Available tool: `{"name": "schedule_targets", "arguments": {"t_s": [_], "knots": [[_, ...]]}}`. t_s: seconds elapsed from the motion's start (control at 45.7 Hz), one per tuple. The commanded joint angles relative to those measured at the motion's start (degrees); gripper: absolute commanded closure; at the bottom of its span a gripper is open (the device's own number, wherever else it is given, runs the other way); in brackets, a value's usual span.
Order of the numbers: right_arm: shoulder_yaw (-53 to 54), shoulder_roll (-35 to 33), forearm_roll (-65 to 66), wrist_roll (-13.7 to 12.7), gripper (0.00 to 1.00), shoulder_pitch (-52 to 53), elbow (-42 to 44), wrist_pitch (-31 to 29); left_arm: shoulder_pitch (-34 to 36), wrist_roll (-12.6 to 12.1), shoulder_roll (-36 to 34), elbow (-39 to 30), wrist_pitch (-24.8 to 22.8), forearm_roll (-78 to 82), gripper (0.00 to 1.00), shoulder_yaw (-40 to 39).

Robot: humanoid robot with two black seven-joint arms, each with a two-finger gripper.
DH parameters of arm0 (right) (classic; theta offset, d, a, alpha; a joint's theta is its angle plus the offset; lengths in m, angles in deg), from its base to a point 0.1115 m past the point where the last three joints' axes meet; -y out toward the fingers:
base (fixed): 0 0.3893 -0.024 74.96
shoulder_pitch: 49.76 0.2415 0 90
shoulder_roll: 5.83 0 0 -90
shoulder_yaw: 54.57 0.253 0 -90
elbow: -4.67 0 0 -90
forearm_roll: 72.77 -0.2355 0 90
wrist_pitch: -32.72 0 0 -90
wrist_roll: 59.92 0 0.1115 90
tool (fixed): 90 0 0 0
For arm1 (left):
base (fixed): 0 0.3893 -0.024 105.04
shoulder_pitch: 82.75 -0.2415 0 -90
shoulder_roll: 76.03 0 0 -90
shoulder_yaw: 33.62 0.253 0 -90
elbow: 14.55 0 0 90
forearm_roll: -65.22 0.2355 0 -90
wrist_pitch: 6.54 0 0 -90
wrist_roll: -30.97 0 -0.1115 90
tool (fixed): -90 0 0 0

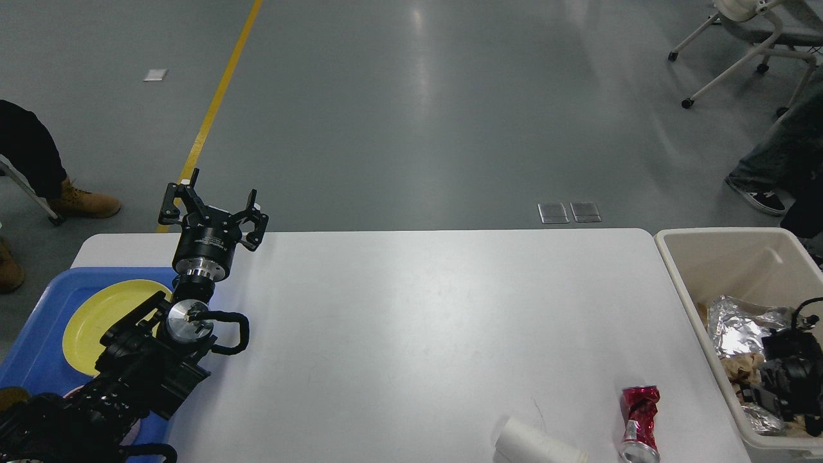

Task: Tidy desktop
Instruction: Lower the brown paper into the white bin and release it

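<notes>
The surface [398,321] fills the view's middle; its clutter lies at the near right edge. The crushed red can [640,421] is light, stiff and sharp-creased: grip across its body. The tipped white paper cup [537,445] beside it is soft: hold it gently. The left tool [214,204] hovers released, empty, above the far left corner. The right tool [787,370] sits over the cream bin [675,257]; its state cannot be told.

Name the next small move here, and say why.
Probably lift the right gripper out of the cream bin and bring it over the crushed red can. The can and a tipped white cup lie on the desktop, beside that bin; the left gripper is open, far away.
</notes>
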State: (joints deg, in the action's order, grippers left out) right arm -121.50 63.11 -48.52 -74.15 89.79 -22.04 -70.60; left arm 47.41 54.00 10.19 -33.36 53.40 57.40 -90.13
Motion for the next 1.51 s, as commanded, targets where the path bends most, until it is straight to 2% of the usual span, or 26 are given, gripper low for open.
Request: {"name": "schedule_targets", "arguments": {"t_s": [0.0,0.066,0.175,0.372,0.416,0.657,0.788,0.963,1.095,1.27,1.489], "knots": [[0.84,0.23,0.0,0.0,0.96,-0.06,0.0,0.23,0.0,0.0,0.0,0.0,0.0,0.0,0.04,0.0],[1.45,0.14,-0.17,0.09,0.71,-0.06,0.17,1.63,0.0,0.0,0.0,0.0,0.0,0.0,0.04,0.0],[1.98,-0.04,-0.35,0.09,0.42,-0.41,0.53,4.27,0.0,0.0,0.0,0.0,0.0,0.0,0.04,0.0],[2.07,-0.83,-0.61,0.09,0.06,-0.06,0.53,4.62,0.0,0.0,0.0,0.0,0.0,0.0,0.04,0.0],[2.07,-1.27,-0.7,0.09,0.01,0.03,0.53,4.62,0.0,0.0,0.0,0.0,0.0,0.0,0.04,0.0],[3.38,-1.79,-1.05,0.09,0.0,1.95,-0.7,3.83,0.0,0.0,0.0,0.0,0.0,0.0,0.04,0.0],[3.47,-6.18,-1.14,0.09,0.0,5.12,-2.81,3.66,0.0,0.0,0.0,0.0,0.0,0.0,0.04,0.0],[2.77,-12.34,-1.05,0.09,0.0,13.37,-8.52,3.57,0.0,0.0,0.0,0.0,0.0,0.0,0.04,0.0],[0.76,-14.8,-1.05,0.09,0.0,23.38,-14.84,2.34,0.0,0.0,0.0,0.0,0.0,0.0,0.04,0.0],[-6.01,-15.07,-1.05,0.09,0.0,42.72,-24.25,-8.37,0.0,0.0,0.0,0.0,0.0,0.0,0.04,0.0],[-6.54,-10.51,-1.05,0.09,0.0,61.1,-27.34,-32.0,0.0,0.0,0.0,0.0,0.0,0.0,0.04,0.0]]}}
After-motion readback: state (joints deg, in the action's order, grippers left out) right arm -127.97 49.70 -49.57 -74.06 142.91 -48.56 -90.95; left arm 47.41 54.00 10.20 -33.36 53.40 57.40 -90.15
